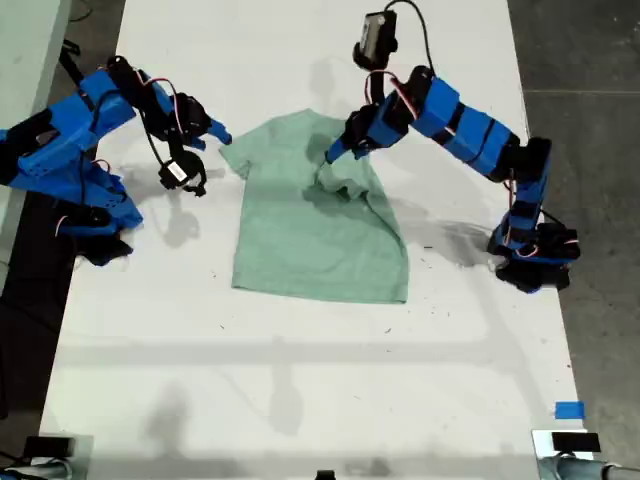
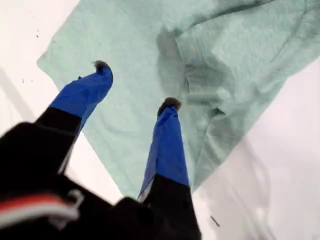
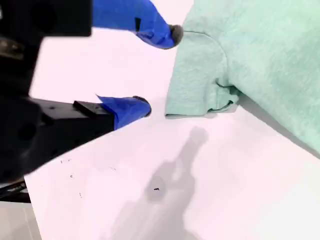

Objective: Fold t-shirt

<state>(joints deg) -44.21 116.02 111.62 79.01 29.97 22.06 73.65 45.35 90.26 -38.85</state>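
A robotics lab: two blue arms [image 1: 90, 150] bolted to a long white table [image 1: 300, 360] on a grey concrete floor [image 1: 590, 60], blue tape [image 1: 568, 410] marking one edge.

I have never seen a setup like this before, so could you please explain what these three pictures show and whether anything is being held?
Two blue robot arms stand on a white table. One picture looks down from above; the other two come from cameras riding on each arm's gripper. A pale green t-shirt lies on the table, partly bunched on the exterior view's right. My first gripper hovers open over that bunched cloth. My second gripper is open beside a sleeve, on the exterior view's left. Neither holds anything.
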